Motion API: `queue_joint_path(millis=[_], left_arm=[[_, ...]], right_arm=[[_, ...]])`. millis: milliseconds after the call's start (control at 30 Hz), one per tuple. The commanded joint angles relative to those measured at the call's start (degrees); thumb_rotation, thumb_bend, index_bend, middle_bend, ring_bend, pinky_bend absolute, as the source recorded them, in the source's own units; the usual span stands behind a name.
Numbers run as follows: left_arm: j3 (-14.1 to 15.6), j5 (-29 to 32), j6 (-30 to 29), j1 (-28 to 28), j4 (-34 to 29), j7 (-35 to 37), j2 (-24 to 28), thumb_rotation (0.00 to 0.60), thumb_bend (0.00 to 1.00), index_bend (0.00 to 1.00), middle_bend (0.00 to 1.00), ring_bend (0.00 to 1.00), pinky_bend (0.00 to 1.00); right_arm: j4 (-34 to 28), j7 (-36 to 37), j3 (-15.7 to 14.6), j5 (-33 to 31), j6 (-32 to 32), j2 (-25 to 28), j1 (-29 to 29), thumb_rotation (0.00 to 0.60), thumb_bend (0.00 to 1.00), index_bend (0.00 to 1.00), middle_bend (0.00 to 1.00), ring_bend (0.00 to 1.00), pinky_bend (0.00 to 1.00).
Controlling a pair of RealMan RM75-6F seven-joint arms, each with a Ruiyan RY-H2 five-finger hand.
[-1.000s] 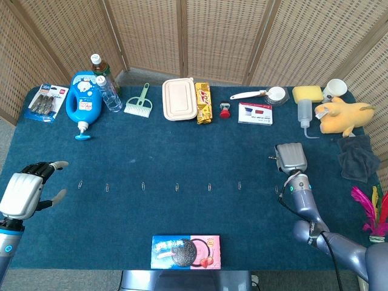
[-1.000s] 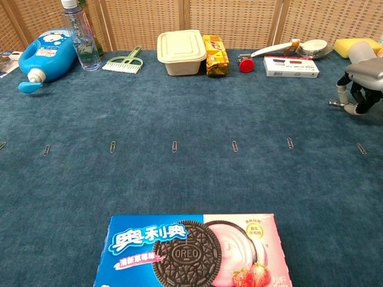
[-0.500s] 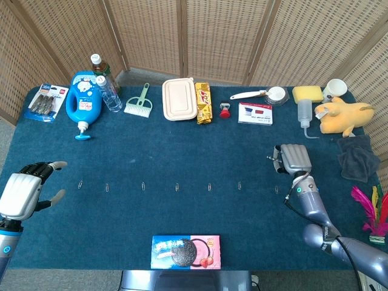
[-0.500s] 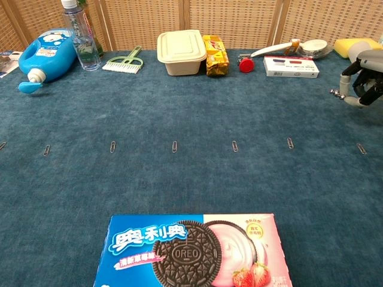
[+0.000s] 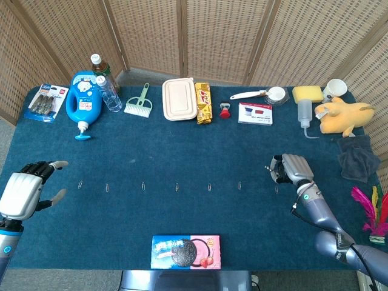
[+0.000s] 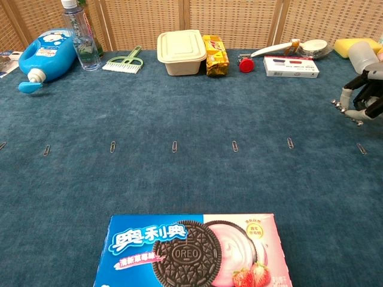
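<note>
1. Right robot hand (image 5: 290,169) hovers, fingers curled, holding something small and shiny; nearest paperclip (image 5: 276,189) lies just below it on the tabletop (image 5: 182,139), ungrasped.
2. Left robot hand (image 5: 24,189) spread, idle; clip row (image 5: 176,187) untouched.

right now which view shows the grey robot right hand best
The head view: the grey robot right hand shows whole with its forearm, above the blue felt tabletop, fingers curled toward the nearest small metal paper clip. The chest view catches only its fingers at the right edge.
</note>
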State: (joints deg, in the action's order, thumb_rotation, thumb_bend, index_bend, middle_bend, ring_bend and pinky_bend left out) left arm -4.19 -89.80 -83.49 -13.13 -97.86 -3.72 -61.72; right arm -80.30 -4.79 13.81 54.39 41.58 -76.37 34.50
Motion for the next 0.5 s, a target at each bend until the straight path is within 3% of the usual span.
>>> queue_joint_path(millis=[33, 500], left_arm=[[0.0, 0.0, 0.1, 0.0, 0.0, 0.0, 0.1, 0.600, 0.42, 0.26, 0.37, 0.32, 0.36], [-0.3, 0.1, 0.0, -0.2, 0.5, -0.5, -0.4, 0.600, 0.42, 0.26, 0.37, 0.32, 0.36]], right_arm=[[-0.8, 1.2, -0.6, 1.3, 0.2, 0.5, -0.5, 0.600, 0.49, 0.57, 0.80, 0.75, 0.47], [-4.8, 1.7, -2.9, 2.7, 3.0, 1.9, -1.4, 0.600, 0.49, 0.57, 0.80, 0.75, 0.47]])
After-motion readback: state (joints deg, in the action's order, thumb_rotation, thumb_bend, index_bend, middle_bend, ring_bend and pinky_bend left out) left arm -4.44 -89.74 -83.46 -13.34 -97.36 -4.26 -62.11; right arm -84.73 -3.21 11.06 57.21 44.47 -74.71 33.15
